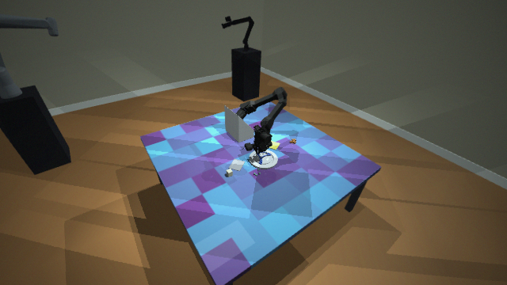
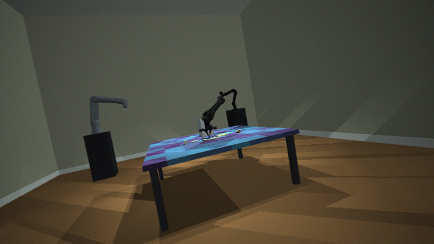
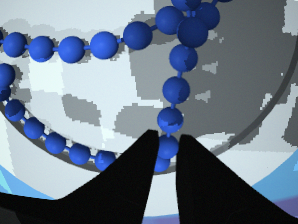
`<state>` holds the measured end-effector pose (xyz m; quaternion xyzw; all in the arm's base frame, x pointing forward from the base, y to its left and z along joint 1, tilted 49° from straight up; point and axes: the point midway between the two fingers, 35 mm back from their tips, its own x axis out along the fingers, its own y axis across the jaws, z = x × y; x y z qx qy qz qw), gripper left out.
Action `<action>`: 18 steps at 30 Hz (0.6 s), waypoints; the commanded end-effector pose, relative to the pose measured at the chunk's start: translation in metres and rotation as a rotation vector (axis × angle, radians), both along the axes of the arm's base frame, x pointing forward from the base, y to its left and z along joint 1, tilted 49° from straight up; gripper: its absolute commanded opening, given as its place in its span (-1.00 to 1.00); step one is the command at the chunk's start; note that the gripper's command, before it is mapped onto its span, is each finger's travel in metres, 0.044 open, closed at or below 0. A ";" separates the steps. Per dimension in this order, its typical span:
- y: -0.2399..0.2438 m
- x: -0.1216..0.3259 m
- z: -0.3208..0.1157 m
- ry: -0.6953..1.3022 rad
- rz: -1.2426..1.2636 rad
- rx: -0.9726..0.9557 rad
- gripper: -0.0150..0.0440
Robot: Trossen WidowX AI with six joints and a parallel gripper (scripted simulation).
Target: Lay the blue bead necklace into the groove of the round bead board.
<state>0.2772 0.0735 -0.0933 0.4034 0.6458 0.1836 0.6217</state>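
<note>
The round white bead board [image 1: 272,165] [image 3: 250,161] lies on the table under the arm. The blue bead necklace [image 3: 104,45] lies over it in a loose loop. In the wrist view its lower left part follows the curved groove, one strand crosses the middle, and several beads bunch up at the top right. My gripper [image 1: 258,153] [image 2: 209,135] [image 3: 166,141] is down at the board, shut on a bead near the lower end of the right strand. Another bead shows just below, partly hidden by the left finger.
A grey upright panel [image 1: 237,127] stands behind the board. A yellow piece [image 1: 275,146] and a small orange object [image 1: 293,141] lie beyond it. A pale square [image 1: 237,165] and a small whitish block [image 1: 229,172] lie to the left. Two other arms stand on pedestals off the table.
</note>
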 end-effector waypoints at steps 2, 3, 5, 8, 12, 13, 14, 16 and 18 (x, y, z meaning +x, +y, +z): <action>-0.003 -0.001 0.003 0.004 -0.001 0.004 -0.49; -0.004 -0.001 0.004 0.006 -0.001 0.006 -0.49; -0.004 -0.002 0.004 0.007 -0.001 0.006 -0.49; -0.006 -0.005 0.002 0.007 -0.001 0.006 -0.49; -0.009 -0.012 -0.003 0.007 -0.001 0.006 -0.49; -0.009 -0.012 -0.003 0.007 -0.001 0.006 -0.49; -0.009 -0.012 -0.003 0.007 -0.001 0.006 -0.49; -0.009 -0.012 -0.003 0.007 -0.001 0.006 -0.49; -0.008 -0.011 -0.003 0.007 -0.001 0.006 -0.49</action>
